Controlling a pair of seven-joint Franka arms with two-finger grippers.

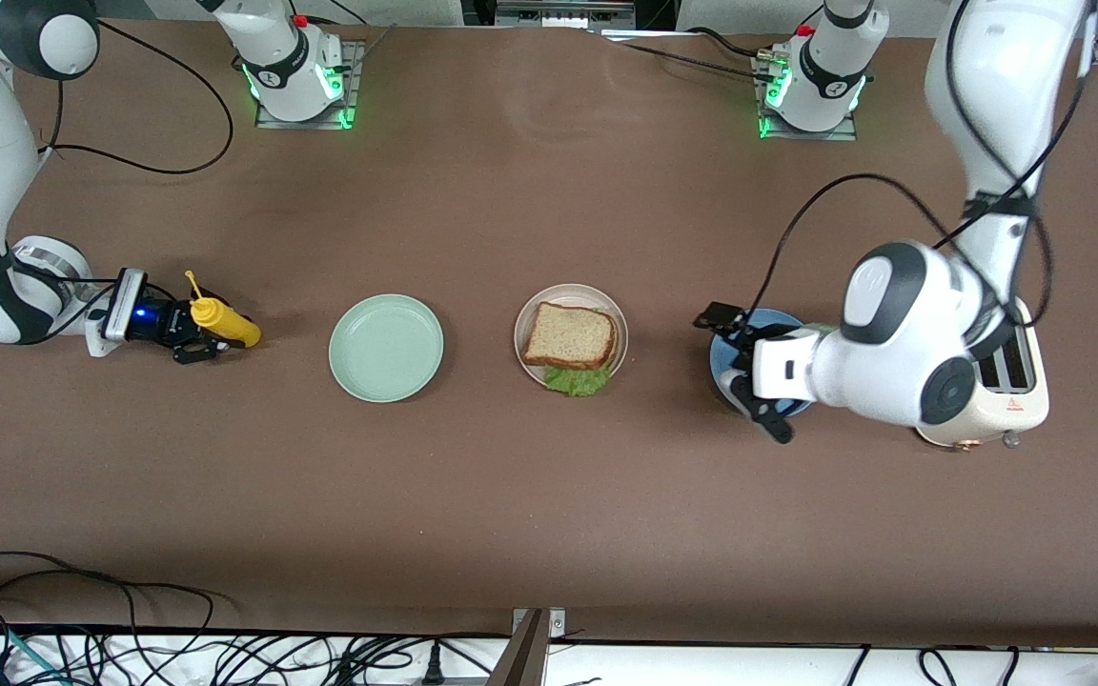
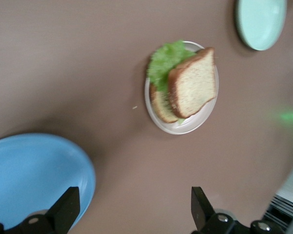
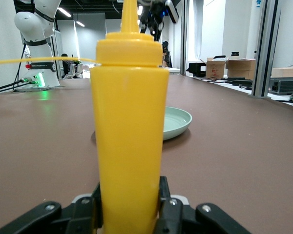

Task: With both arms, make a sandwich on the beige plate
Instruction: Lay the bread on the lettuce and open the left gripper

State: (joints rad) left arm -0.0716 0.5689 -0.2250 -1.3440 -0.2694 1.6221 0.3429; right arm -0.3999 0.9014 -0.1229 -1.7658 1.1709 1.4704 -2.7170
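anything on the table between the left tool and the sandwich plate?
Nothing visible. The left tool hangs open over the blue plate, and only bare table lies between that plate and the beige plate holding the sandwich. The right tool is around the yellow bottle at the right arm's end.

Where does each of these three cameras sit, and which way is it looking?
Front view: high across the table, facing both arms, bases on top; left gripper over the blue plate.
Left wrist view: looks down on the sandwich on the beige plate; its open fingers show.
Right wrist view: low, level, the yellow bottle between its fingers.
Shared: the mint plate appears in all three.
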